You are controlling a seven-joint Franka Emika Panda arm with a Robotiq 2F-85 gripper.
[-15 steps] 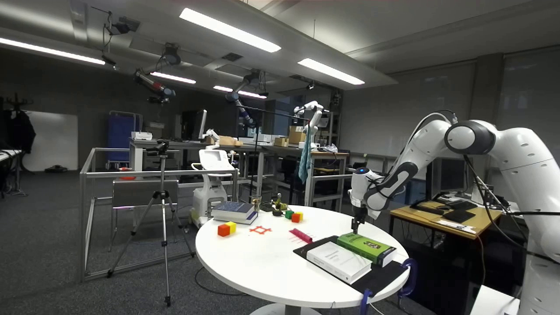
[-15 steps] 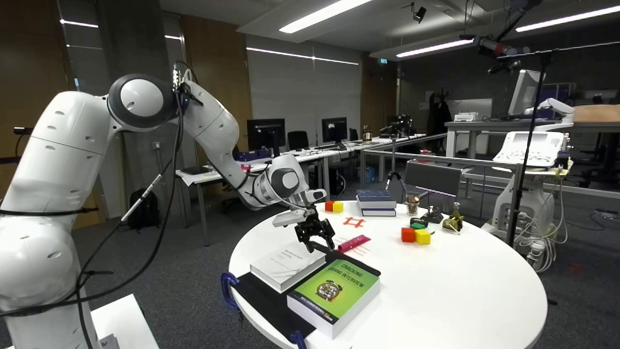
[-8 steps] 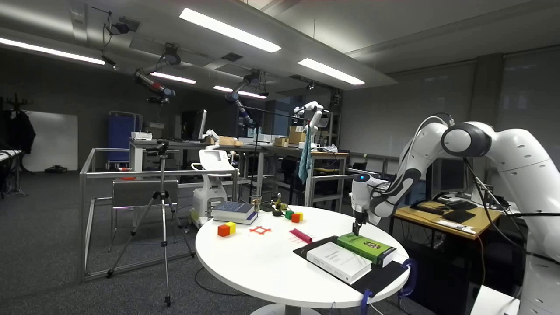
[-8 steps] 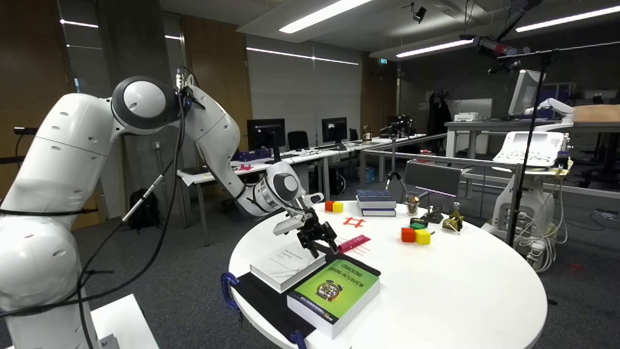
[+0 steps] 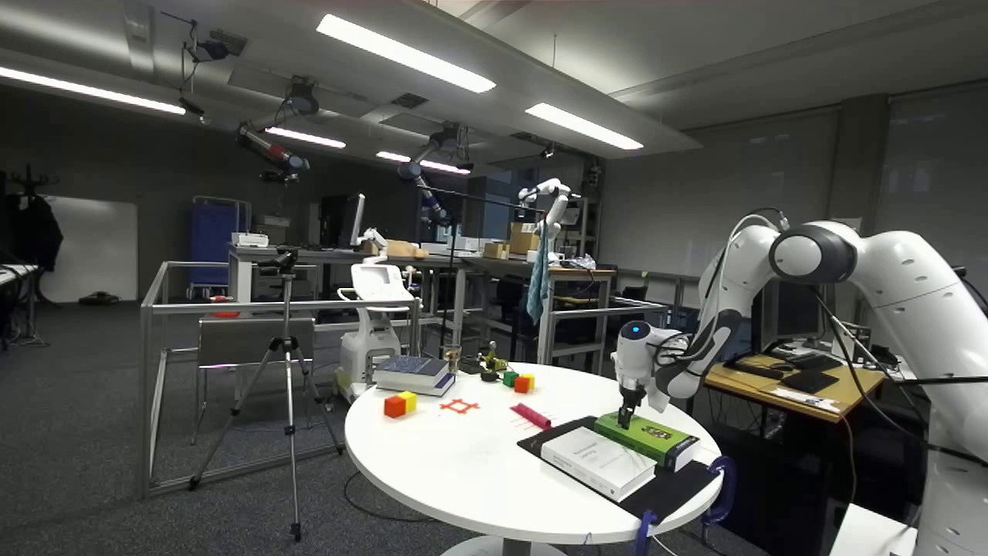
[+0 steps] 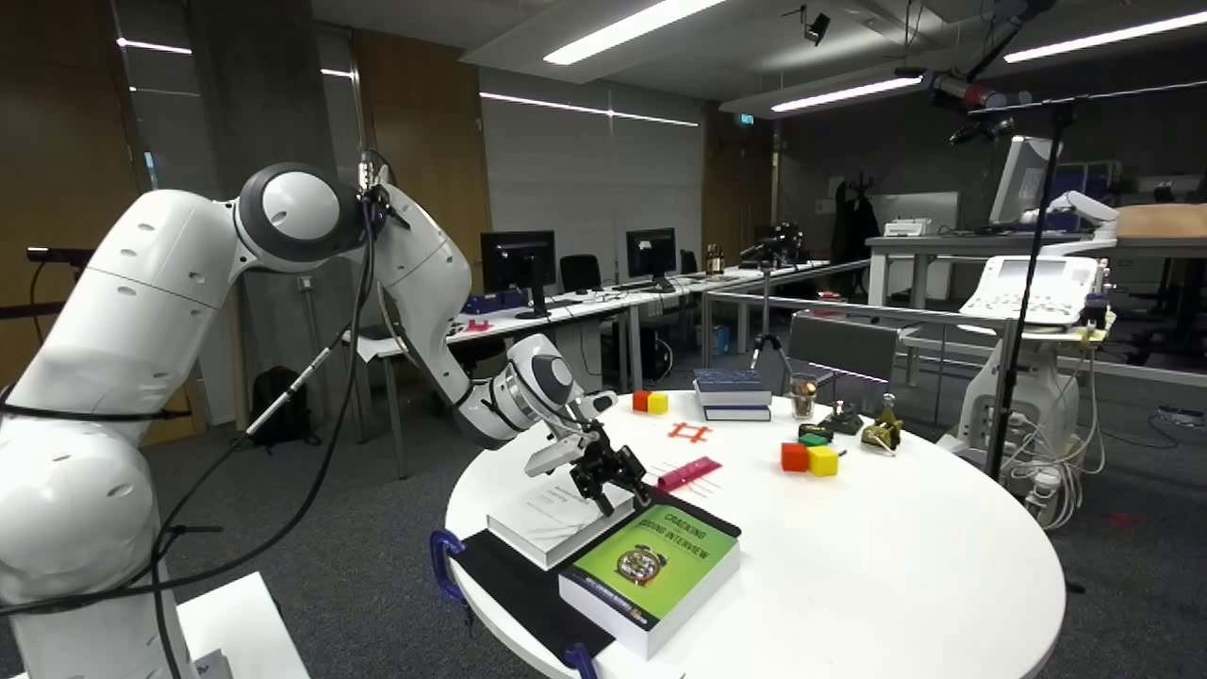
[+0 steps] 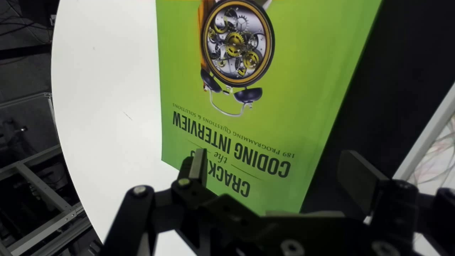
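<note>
My gripper (image 7: 275,158) is open and holds nothing. It is nearest to a thick green book (image 7: 305,99) with a clock picture on its cover, lying flat. In the wrist view one finger (image 7: 201,163) overlaps the title end of the cover. The opposite finger (image 7: 359,177) shows against a black mat (image 7: 408,53). In the exterior views the gripper (image 6: 624,503) (image 5: 624,421) hangs low by the title end of the green book (image 6: 679,556) (image 5: 644,436); I cannot tell whether it touches. A white book (image 6: 556,523) (image 5: 594,459) lies beside the green one on the mat.
Blue clamps (image 6: 443,566) (image 5: 722,486) hold the mat at the round white table's (image 5: 463,471) edge. A pink rolled piece (image 6: 688,473) lies past the books. Red and yellow cubes (image 6: 809,459), stacked dark blue books (image 6: 731,391), a glass (image 6: 803,396) and an orange frame (image 6: 688,432) stand farther off.
My gripper has moved down toward the books. The jaws stay open. The books and other things have not moved.
</note>
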